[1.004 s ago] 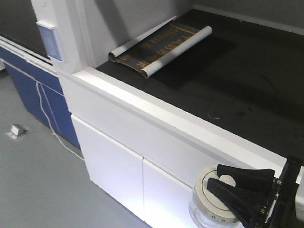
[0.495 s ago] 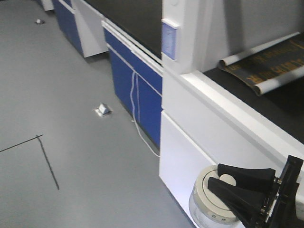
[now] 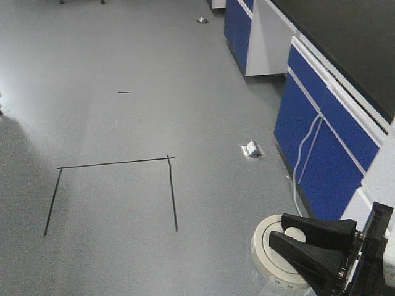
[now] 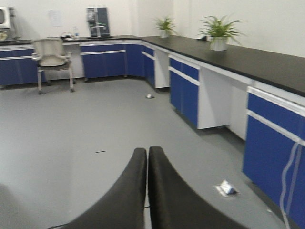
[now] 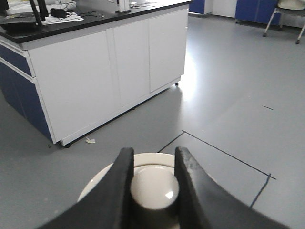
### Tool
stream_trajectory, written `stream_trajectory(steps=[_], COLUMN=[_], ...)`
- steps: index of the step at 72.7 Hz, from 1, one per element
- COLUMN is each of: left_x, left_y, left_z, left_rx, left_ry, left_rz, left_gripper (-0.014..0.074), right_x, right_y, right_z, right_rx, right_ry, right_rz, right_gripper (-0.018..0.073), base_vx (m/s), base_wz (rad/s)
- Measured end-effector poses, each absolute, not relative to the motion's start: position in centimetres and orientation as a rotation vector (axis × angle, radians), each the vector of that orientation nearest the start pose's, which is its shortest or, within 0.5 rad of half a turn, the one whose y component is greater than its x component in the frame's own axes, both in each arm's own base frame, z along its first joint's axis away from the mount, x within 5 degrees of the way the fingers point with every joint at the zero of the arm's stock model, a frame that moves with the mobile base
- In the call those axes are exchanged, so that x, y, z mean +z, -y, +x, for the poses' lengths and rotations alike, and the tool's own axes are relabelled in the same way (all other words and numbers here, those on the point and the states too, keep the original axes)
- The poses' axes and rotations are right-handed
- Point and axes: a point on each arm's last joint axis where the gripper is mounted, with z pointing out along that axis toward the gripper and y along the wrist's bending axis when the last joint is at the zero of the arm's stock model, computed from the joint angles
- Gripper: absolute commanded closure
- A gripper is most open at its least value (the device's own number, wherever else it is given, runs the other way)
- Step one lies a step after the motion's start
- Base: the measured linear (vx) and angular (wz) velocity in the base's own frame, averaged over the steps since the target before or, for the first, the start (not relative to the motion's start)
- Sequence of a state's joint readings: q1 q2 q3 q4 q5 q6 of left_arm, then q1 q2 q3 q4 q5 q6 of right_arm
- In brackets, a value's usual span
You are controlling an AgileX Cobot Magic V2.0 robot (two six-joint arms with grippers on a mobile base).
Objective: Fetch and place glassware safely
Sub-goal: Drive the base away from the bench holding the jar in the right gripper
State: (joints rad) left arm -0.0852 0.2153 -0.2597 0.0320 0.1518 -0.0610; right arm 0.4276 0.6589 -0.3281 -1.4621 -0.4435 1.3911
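- Glass jar [image 3: 268, 262]: clear body w/ round cream-white lid [image 5: 97, 183]. A raised round knob [image 5: 153, 188] of the same colour sits in the lid centre, w/ a small bright glint on it.
- Tiny dark marks show on the lid rim in the front view, too small to read.
- Jar hangs in the air over the grey floor [image 3: 123, 123], at bottom-right of the front view, near the blue cabinets [image 3: 315, 135] but apart from them.
- Right gripper [image 3: 285, 233]: two black fingers [image 5: 119, 186] set narrow, closed on the knob from both sides and touching it. They grip the jar by the knob only.
- Left gripper [image 4: 147, 151]: fingers pressed together w/ nothing between them.
- Hidden/cut: in the front view the glass body is nearly all below the frame edge, only a faint clear strip shows under the lid. In the right wrist view the lid covers the body fully. The fingers hide approx. the right part of the lid in the front view. Jar bottom is not seen, and contents cannot be told.
- Orientation: lid faces up w/ knob on top, so the lid-to-base axis runs approx. vertical and the jar is upright. Height vs. width cannot be told, as the body is cut off.
- Around: black tape outline [image 3: 170, 191] on the floor, well apart from the jar. A small white object [image 3: 251, 150] lies on the floor near the cabinets. A white cable [image 3: 308, 148] hangs down a blue door.
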Motion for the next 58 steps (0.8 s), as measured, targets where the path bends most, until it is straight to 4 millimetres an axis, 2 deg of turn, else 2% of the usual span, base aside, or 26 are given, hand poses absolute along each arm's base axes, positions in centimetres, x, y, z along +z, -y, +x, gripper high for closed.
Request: stream_trajectory(steps=[24,58], left_x=[27.38,27.38], left_y=[0.54,0.54], left_z=[6.88,6.88], left_rx=[-0.085,-0.085], left_ry=[-1.591,-1.591], left_rz=[0.041,0.041], left_gripper=[0.0603,0.0603], right_x=[27.16,27.16], right_y=[-8.93,-8.93], right_z=[10.19,10.19], right_rx=[0.656,0.656], right_ry=[-1.629,-1.629], right_rz=[-0.742,-0.742], right_gripper=[0.056,0.056], base_vx=[0.2,0.37], base_wz=[0.3,-0.03])
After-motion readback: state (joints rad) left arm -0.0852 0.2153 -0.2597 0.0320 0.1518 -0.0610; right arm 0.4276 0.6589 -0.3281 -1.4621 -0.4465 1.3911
